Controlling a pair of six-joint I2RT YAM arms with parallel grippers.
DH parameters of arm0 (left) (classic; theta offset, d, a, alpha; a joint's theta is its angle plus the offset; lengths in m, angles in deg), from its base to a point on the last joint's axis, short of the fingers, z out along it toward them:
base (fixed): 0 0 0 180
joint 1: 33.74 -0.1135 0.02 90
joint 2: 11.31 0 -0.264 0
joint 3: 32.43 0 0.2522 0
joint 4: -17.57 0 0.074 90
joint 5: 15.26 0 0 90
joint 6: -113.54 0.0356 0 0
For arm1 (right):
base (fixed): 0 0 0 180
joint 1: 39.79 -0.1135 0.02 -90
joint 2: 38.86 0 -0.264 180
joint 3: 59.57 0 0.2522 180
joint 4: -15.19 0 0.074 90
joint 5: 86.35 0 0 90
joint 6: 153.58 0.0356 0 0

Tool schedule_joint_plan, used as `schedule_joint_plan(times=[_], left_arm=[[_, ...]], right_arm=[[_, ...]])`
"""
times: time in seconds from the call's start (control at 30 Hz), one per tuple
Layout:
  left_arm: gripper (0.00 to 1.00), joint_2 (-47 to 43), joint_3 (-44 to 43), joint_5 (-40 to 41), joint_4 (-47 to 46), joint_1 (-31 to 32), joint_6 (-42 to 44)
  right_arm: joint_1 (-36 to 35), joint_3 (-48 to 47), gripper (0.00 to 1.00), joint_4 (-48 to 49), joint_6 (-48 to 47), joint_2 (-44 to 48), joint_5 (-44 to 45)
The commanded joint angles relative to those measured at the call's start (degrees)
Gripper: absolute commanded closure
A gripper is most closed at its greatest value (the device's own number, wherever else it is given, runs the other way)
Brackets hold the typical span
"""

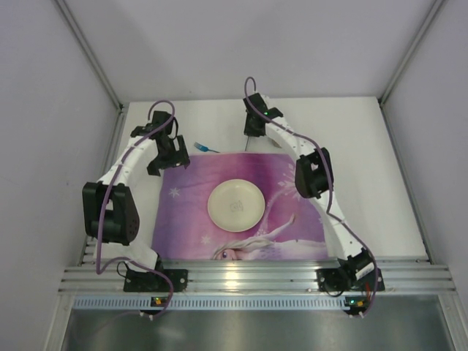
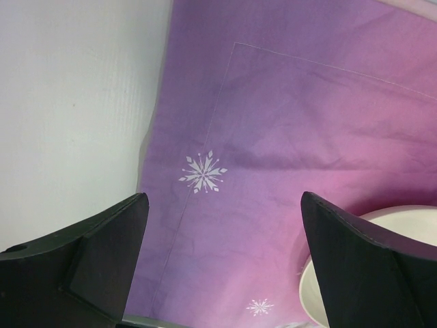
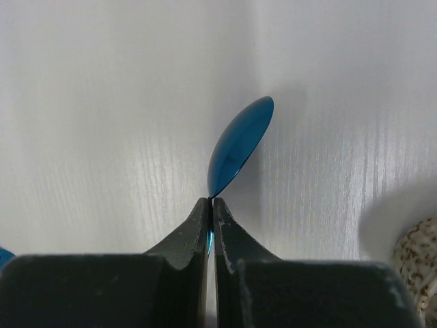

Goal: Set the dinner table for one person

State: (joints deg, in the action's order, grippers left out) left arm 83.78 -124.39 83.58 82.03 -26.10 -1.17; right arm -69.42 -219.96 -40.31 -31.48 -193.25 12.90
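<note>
— What's hard to read from above?
— My right gripper (image 1: 249,137) points down at the far part of the dinner table (image 1: 380,183), beyond the purple mat (image 1: 186,219); its tips are too small to make out. A blue fork (image 1: 206,148) lies just off the mat's far edge, near my left gripper (image 1: 162,155). The plate (image 1: 235,205) sits mid-mat, with more mat to the right.
— Left wrist?
— My jaws stand wide apart over the mat's edge with nothing between them. One finger (image 2: 369,273) cuts off the plate.
— Right wrist?
— Jaws pinched on a blue spoon (image 3: 239,147), its handle hidden between them. A speckled thing (image 3: 418,256) is cropped at the corner.
</note>
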Motion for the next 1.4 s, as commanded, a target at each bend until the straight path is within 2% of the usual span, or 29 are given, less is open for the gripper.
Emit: schedule_joint_plan(times=[0.0, 0.17, 0.33, 0.53, 0.63, 0.73, 0.77, 0.83, 0.87, 1.0, 1.13, 1.37], left_arm=[[0.01, -2.27, 0.58, 0.13, -0.77, 0.18, -1.04], [0.01, -3.59, 0.67, 0.04, -0.51, 0.18, -0.43], [0.01, -3.42, -1.25, -1.1, 0.02, 0.1, 1.15], [0.01, -2.89, -2.4, -2.33, -0.6, 0.18, 3.26], [0.01, -2.54, -1.88, -4.26, -1.65, 0.18, 3.7], [0.01, -2.98, -0.3, -5.76, -3.32, 0.18, 4.05], [0.01, -3.33, 0.58, -6.55, -4.11, 0.18, 4.05], [0.01, -3.68, 1.64, -7.26, -4.64, 0.18, 4.06], [0.01, -4.2, 2.08, -7.69, -4.99, 0.18, 4.05], [0.01, -5.79, 5.06, -10.14, -6.66, 0.18, 3.7], [0.01, -7.19, 7.26, -11.39, -7.1, 0.18, 3.79], [0.01, -11.32, 9.02, -11.22, -4.74, 0.18, 5.2]], right_arm=[[-0.17, -2.0, 1.0, -1.68, -1.42, -0.92, 1.2], [2.03, -1.56, 1.0, 3.32, -1.33, 4.17, 3.66], [3.35, 2.65, 1.0, 8.77, -5.11, 15.59, 7.35], [3.09, 8.45, 1.0, 3.61, -10.39, 28.07, 9.46], [2.04, 17.4, 1.0, -1.65, -11.97, 35.72, 12.0], [1.33, 31.27, 1.0, -5.36, -11.27, 43.98, 13.77], [1.24, 39.41, 1.0, -7.37, -10.57, 48.0, 13.68], [0.45, 47.71, 1.0, -8.62, -10.13, 51.8, 14.21], [-0.07, 55.49, 1.0, -9.32, -9.95, 53.47, 14.65], [-3.33, 70.32, 1.0, -10.56, -6.97, 60.85, 18.33], [-6.92, 75.7, 1.0, -10.73, -3.89, 60.88, 20.97], [-11.68, 73.77, 1.0, -11.61, -0.64, 52.09, 22.39]])
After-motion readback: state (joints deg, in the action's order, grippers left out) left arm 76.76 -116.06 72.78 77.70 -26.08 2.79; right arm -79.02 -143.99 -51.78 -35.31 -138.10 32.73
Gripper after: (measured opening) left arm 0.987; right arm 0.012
